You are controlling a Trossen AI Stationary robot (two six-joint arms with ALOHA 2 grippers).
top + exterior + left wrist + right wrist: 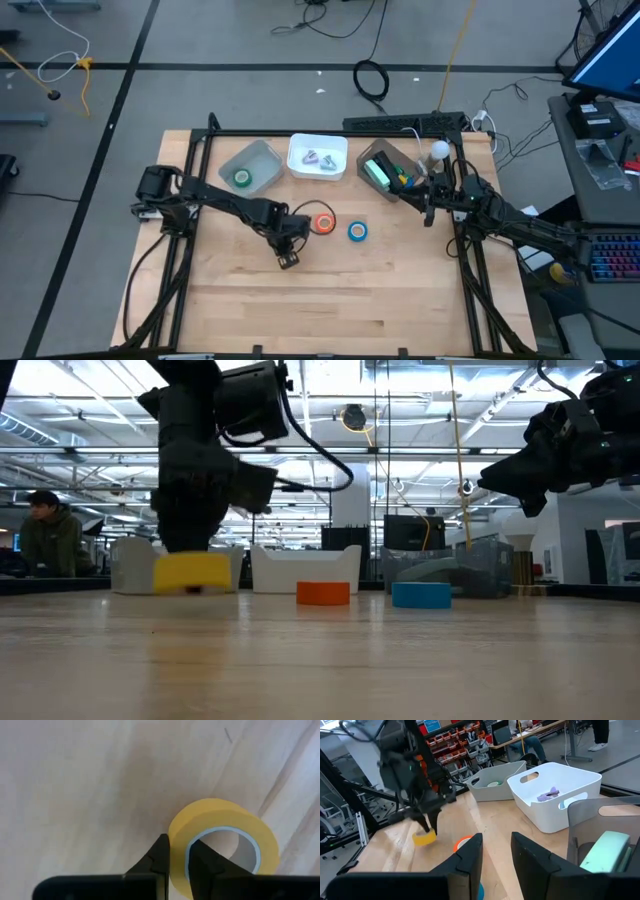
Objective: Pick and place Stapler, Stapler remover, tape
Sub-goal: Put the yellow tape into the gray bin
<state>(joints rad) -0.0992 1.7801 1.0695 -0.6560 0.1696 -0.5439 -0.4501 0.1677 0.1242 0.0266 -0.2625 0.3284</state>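
A yellow tape roll (225,840) is near the table's middle, and my left gripper (177,857) is shut on its wall from above. To its right, an orange roll (322,223) and a blue roll (358,231) lie flat on the wood. A green roll (242,179) lies in the left grey bin (262,158). The purple stapler remover (318,158) lies in the white bin (300,145). The green stapler (378,173) lies in the right grey bin (362,155). My right gripper (495,855) waits nearly shut by that bin, holding nothing. My left gripper pinches the yellow roll's wall (179,845), one finger (200,857) inside the hole and one finger (159,857) outside. The fingers come steeply from above. The roll is held level a little above the table top (192,572).
The three bins stand in a row along the far side. Bare wood (330,300) stretches toward the near edge. The black frame rails (470,290) run along the left and right sides. A person (45,535) sits in the room beyond.
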